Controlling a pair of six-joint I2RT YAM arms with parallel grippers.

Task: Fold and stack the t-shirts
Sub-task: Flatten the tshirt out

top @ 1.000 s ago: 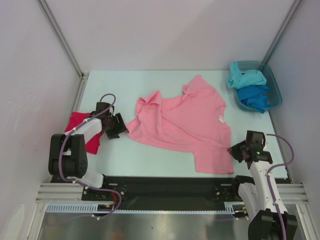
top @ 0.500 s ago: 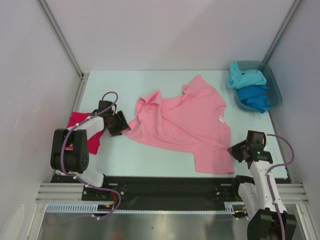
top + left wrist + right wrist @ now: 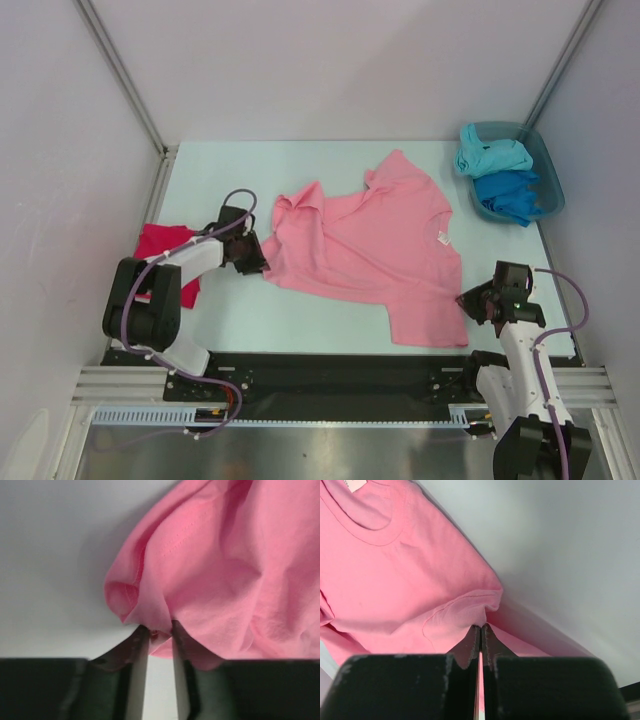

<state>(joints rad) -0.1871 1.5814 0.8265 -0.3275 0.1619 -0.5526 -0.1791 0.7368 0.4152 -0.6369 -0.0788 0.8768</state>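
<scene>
The light pink t-shirt lies spread and crumpled in the middle of the table, its white neck tag to the right. My left gripper is at its left edge; in the left wrist view the jaws stand narrowly apart with a bunch of pink cloth pinched between the tips. My right gripper is at the shirt's right lower corner, shut on a fold of the pink cloth in the right wrist view. The crimson-magenta shirt lies at the left, partly under the left arm.
A teal plastic tub at the back right holds a turquoise shirt and a blue shirt. Side walls stand close to both arms. The table's black front rail runs between the arm bases.
My left gripper has moved slightly right at the pink shirt's left edge, and pushed that edge slightly in. The right arm has not moved.
</scene>
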